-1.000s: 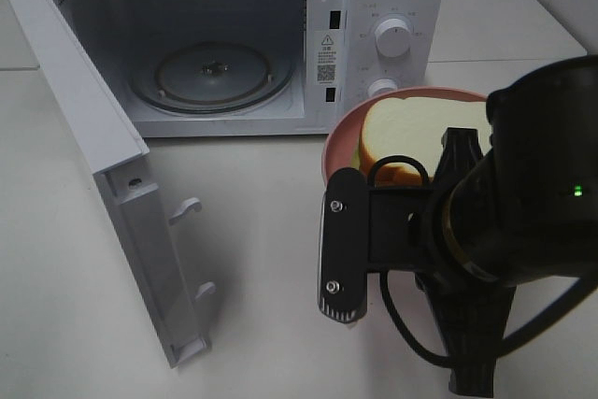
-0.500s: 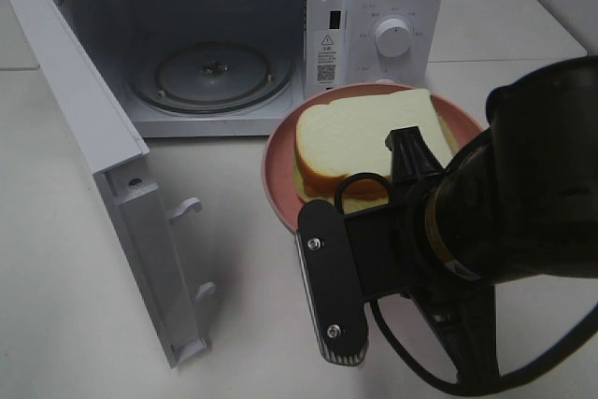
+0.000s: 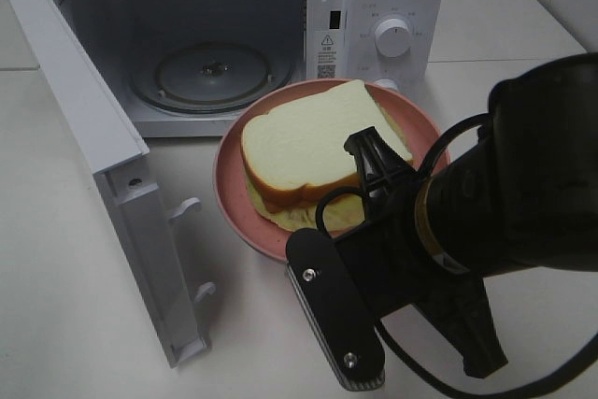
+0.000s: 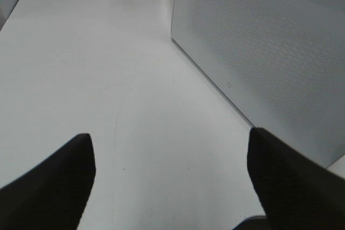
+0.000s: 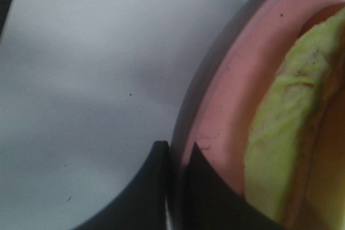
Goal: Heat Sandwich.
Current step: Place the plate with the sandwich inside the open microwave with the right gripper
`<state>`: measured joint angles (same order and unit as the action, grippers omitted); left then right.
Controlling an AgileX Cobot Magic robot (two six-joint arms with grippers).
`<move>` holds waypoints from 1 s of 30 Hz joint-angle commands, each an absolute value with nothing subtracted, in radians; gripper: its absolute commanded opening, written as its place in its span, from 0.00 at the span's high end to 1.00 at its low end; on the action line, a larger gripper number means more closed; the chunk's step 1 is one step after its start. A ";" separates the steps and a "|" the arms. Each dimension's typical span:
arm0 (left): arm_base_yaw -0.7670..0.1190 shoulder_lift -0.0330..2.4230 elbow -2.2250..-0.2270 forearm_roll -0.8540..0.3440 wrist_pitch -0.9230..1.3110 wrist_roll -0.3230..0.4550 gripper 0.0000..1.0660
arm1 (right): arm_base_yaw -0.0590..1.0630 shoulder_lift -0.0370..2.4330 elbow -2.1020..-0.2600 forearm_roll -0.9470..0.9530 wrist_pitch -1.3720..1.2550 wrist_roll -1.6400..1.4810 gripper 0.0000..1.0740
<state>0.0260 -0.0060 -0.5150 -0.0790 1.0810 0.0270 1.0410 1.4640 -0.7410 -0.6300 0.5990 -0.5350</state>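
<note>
The sandwich (image 3: pixel 308 147), pale bread over yellow-green filling, lies on a round pink plate (image 3: pixel 229 193) held in the air in front of the open microwave (image 3: pixel 392 7). My right gripper (image 5: pixel 177 157) is shut on the plate's rim (image 5: pixel 215 106), with the sandwich's filling (image 5: pixel 280 127) just beside it. The bulky black right arm (image 3: pixel 505 203) hides the plate's near right side. Over bare table, my left gripper (image 4: pixel 170 187) is open and holds nothing; it does not show in the exterior high view.
The microwave's door (image 3: pixel 93 137) swings out to the left, with its latch hooks (image 3: pixel 187 207) sticking out. A glass turntable (image 3: pixel 210 77) sits inside the cavity. Beside the left gripper stands the door's perforated outer face (image 4: pixel 269 52). White table (image 3: pixel 56 324) surrounds everything.
The right arm has carried the plate and sandwich leftward, to in front of the microwave's opening, and it looks larger. The grip has held. The left gripper is unchanged.
</note>
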 commanded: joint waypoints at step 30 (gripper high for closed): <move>0.023 -0.022 -0.513 -0.082 1.069 0.023 0.31 | 0.675 1.454 -0.753 -0.065 0.437 -1.678 1.00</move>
<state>0.0260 -0.0060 -0.5150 -0.0790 1.0810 0.0270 0.6830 1.4640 -0.7410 -0.0930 0.4630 -1.6360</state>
